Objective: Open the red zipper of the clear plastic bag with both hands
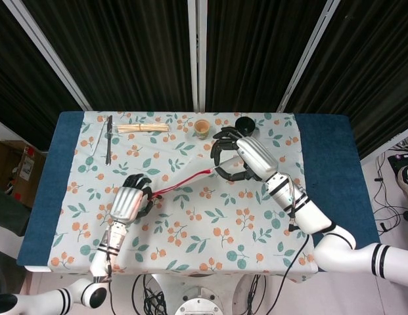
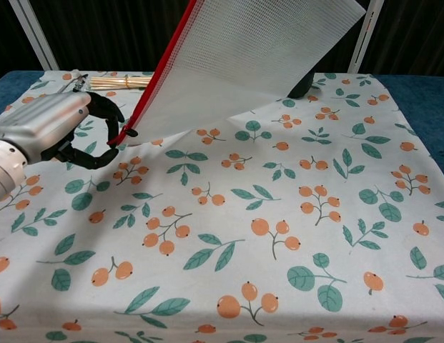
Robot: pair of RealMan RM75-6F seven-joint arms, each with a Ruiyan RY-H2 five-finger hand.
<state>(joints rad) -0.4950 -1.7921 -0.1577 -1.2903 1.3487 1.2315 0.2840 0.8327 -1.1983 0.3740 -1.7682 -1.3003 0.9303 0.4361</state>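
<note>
a bench [image 1: 325, 151] covered with a white cloth [image 2: 279, 236] printed with green leaves and orange berries, seen from above and from chest height. a clear plastic bag [image 2: 236, 64] with a fine mesh texture hangs lifted above the cloth, stretched between two robot hands. its red zipper [image 2: 159, 71] runs along the upper left edge in the chest view; from above it shows as a thin red line [image 1: 184, 182] slanting up from lower left to upper right.

the left robot hand [image 2: 53, 132], silver with black fingers, sits low near the cloth on the left side and grasps the lower end of the red zipper between thumb and fingertips. the right robot hand [image 1: 246, 157], seen only from above, is curled around the upper end of the bag near the far middle of the bench, grasping it.

along the far edge lie a bundle of wooden sticks [image 1: 143, 128], a dark utensil [image 1: 108, 139], a small tan cup [image 1: 202, 126] and a black cup [image 1: 244, 125], the last just behind the right robot hand.
</note>
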